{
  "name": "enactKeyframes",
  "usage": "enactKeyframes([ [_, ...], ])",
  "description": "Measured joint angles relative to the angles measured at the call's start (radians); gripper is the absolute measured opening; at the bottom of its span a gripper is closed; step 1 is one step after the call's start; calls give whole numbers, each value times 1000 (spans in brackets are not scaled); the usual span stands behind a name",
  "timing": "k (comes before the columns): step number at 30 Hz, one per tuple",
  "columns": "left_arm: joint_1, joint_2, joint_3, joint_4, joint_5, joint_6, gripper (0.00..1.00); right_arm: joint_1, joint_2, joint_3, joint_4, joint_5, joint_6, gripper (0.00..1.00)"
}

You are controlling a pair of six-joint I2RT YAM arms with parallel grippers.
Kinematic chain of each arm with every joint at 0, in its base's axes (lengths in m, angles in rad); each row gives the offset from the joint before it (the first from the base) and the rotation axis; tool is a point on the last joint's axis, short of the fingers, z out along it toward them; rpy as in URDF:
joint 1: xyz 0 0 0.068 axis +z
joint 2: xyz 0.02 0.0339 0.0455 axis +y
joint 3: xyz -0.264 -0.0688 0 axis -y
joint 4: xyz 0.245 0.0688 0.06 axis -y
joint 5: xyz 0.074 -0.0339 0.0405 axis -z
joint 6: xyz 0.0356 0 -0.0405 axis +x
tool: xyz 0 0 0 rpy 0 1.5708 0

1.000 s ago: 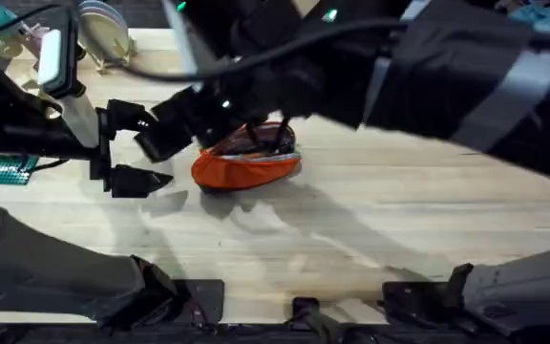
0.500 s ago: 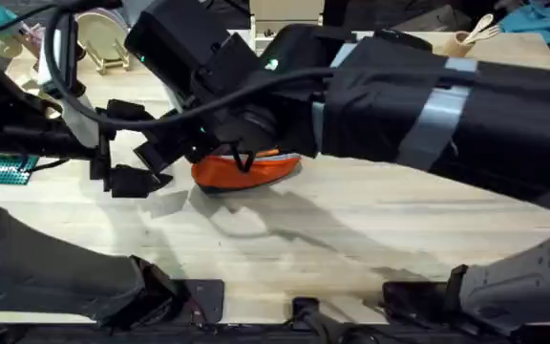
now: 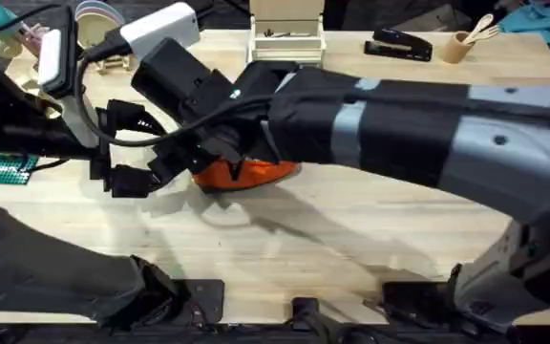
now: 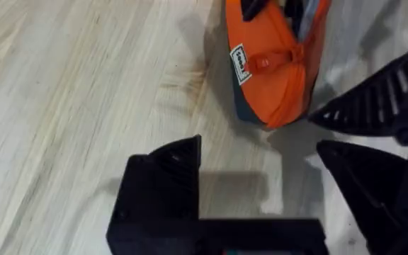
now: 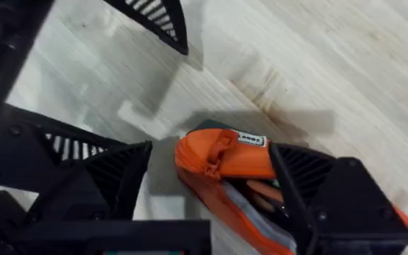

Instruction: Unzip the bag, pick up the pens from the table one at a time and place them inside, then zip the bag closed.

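Orange bag unzipped, pens inside, on wooden table

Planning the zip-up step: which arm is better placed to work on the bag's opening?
Probably the right. Its tool already straddles the open orange bag, one finger at the opening. The left tool sits open beside the bag's end, better suited to bracing it.

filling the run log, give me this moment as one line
bag: on table, unzipped, something orange inside | right claw: open, straddling bag's end | left claw: open beside bag
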Motion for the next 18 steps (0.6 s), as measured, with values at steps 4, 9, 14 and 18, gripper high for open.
enactKeyframes([
  [4, 0, 0, 0, 2, 0, 0, 993, 0, 10, 0, 0, 0, 0, 998],
  [9, 0, 0, 0, 5, 0, 0, 993, 0, 10, 0, 2, 1, 0, 883],
  [14, 0, 0, 0, 7, 0, 0, 993, 0, 10, 0, 0, 1, 3, 762],
  [18, 0, 0, 0, 7, 0, 0, 993, 0, 10, 0, 0, 1, 4, 695],
])
